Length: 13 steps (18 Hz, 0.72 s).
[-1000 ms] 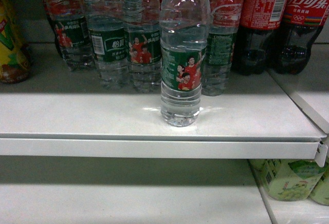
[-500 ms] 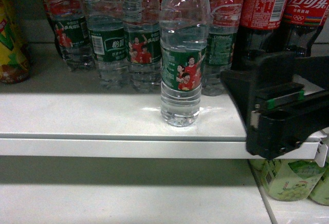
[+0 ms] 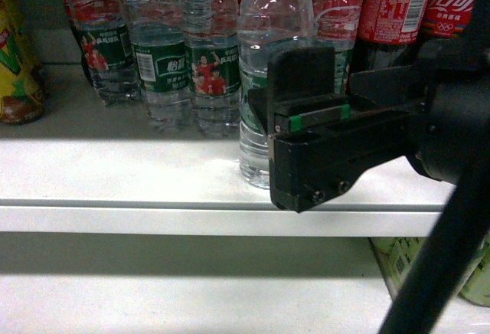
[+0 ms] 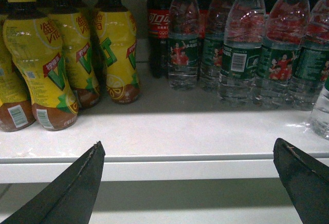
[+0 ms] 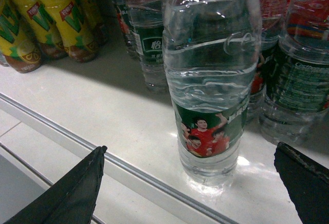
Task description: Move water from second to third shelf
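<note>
Right gripper (image 5: 198, 183) fingers spread wide before the water (image 5: 211, 80); left gripper (image 4: 190, 183) likewise agape.

The water bottle (image 3: 264, 50) stands alone near the front edge of the shelf (image 3: 138, 177), ahead of the row of water bottles (image 3: 164, 58) behind it. My right hand (image 5: 198, 193) is in front of it, one finger either side, apart from it. Cola bottles (image 3: 394, 27) stand at the back right, yellow drink bottles (image 4: 56, 54) to the far left. My left hand (image 4: 190, 178) hangs before the shelf edge, left of the lone bottle, fingers spread. A lower shelf (image 3: 184, 303) lies beneath.
</note>
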Available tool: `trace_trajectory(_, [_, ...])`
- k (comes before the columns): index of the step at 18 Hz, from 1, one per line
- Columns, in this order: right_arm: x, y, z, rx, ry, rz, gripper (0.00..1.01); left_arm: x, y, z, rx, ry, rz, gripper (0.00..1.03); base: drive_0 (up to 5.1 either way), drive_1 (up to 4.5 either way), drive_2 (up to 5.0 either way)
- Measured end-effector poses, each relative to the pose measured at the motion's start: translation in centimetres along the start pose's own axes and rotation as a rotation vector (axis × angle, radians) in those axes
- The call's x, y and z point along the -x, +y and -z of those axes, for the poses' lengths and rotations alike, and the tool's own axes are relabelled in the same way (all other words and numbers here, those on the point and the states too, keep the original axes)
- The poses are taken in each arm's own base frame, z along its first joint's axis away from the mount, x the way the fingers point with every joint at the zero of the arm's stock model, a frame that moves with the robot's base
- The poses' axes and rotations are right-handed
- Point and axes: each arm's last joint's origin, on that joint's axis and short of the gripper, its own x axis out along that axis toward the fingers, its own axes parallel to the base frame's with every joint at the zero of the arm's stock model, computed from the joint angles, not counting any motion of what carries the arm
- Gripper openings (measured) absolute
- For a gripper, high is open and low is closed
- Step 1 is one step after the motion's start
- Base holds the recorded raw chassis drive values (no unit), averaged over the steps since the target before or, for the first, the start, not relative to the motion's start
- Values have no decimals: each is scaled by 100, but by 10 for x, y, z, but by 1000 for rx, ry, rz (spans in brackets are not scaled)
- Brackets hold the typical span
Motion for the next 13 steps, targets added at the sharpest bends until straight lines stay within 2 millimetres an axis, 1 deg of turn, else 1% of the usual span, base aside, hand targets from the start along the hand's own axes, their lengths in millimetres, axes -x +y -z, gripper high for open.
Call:
trace_trajectory(3, [-18, 2, -6, -27, 14, -11, 98, 0, 0, 0, 0, 0, 0, 98, 0, 0, 0])
trace_trajectory(6, [-35, 6, -8, -45, 40, -16, 98, 0, 0, 0, 0, 0, 0, 98, 0, 0, 0])
trace_trajectory(13, [-68, 7, 1, -67, 72, 87, 98, 0, 0, 0, 0, 0, 0, 98, 0, 0, 0])
